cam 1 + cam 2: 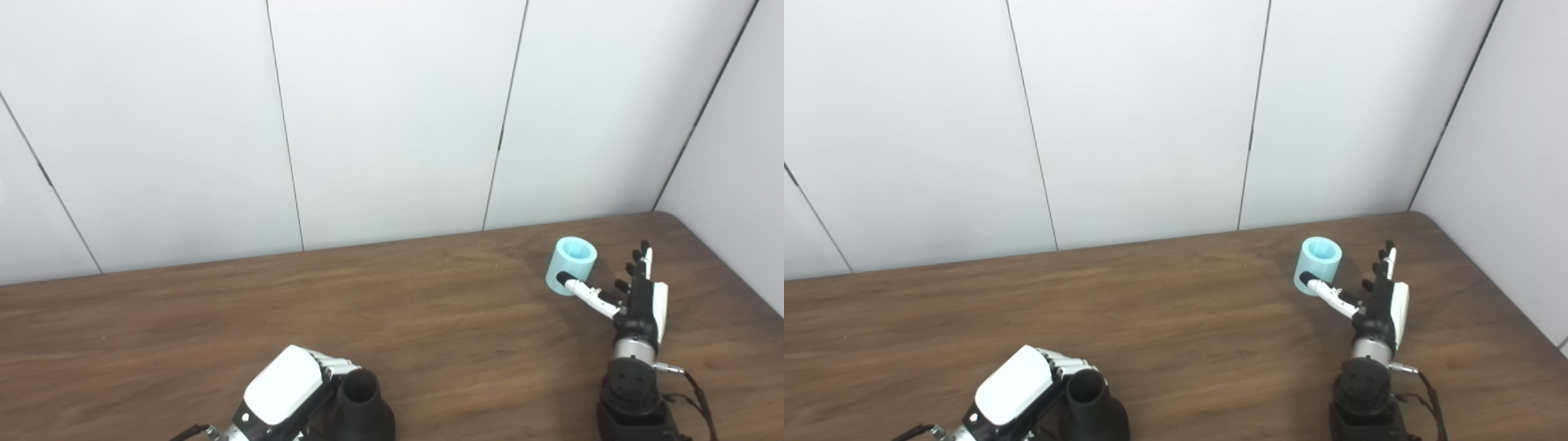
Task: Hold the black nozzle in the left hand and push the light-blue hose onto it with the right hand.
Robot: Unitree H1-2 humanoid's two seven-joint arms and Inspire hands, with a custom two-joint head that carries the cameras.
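Standing upright at the far right of the wooden table (184, 318), in the left eye view, is the light-blue hose (571, 265), a short open-topped cylinder near the corner where two white wall panels (392, 116) meet. Right hand (640, 294): edge-on just beside the hose, fingers spread and pointing away toward the wall, gripping nothing; its thumb (582, 291) reaches across the lower front of the hose, and whether it touches cannot be told. Black forearm and thin cables trail to the bottom edge. Left hand (294, 386): at the bottom edge left of centre, white back uppermost, fingers curled round the black nozzle (362, 404), which stands mouth-up with a narrow neck over a wider body. Nozzle base and left wrist are cut off by the frame. Bare wood lies between nozzle and hose, which stand well apart. Right eye view: same layout, shifted leftward. Hose (1318, 264) upright, right hand (1387, 300) beside it with fingers apart, thumb lying over the hose's lower wall. Left hand (1020, 392) wrapped on the nozzle (1090, 404); the far-side fingertips are hidden behind the nozzle neck, and the lower nozzle is again cropped. Wall seams run as dark lines down to the table's back edge.
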